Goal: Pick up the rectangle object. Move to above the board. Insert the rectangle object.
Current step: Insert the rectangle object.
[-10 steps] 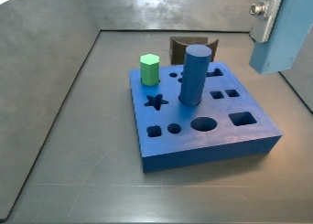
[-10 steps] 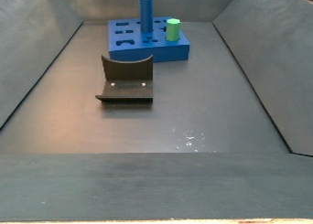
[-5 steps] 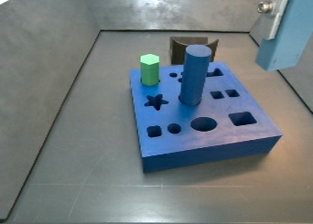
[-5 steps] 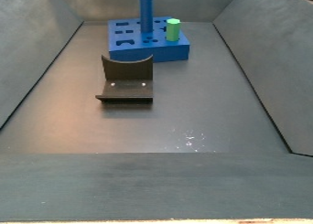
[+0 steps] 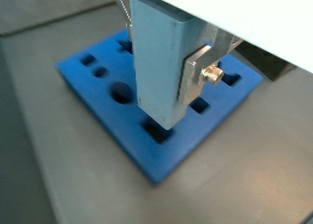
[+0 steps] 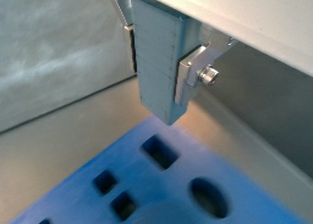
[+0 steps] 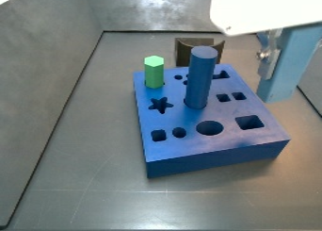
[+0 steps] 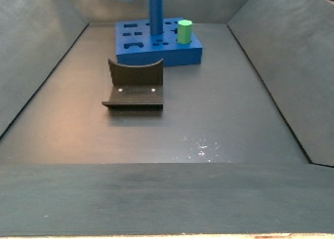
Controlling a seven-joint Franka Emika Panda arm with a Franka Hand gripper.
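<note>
Wrist views: both show the gripper (image 5: pixel 166 54) closed on the rectangle object (image 5: pixel 159 68), a tall pale grey-blue block clamped between the flat silver fingers (image 5: pixel 199 70), its lower end hanging free above the board (image 5: pixel 116 113). In a wrist view the block's lower end (image 6: pixel 159 100) hangs in the air above a dark rectangular hole near the edge of the bright blue slab (image 6: pixel 159 186), with a round hole and smaller square holes close by; no contact between block and slab is visible. In a side view the block (image 7: pixel 287 63) hangs upright beside the far right corner of the board (image 7: pixel 201 145), held high, with the white body of the arm above it; the finger (image 7: pixel 266 57) shows on its left face. On the board stand a darker blue cylinder (image 7: pixel 201 77) and a short green hexagonal peg (image 7: pixel 153 72), both upright in their holes. In a side view the fixture (image 8: pixel 135 85) rests on the grey floor just in front of the board (image 8: pixel 163 50), well apart from the held block, of which only the pale lower end shows at the upper edge.
</note>
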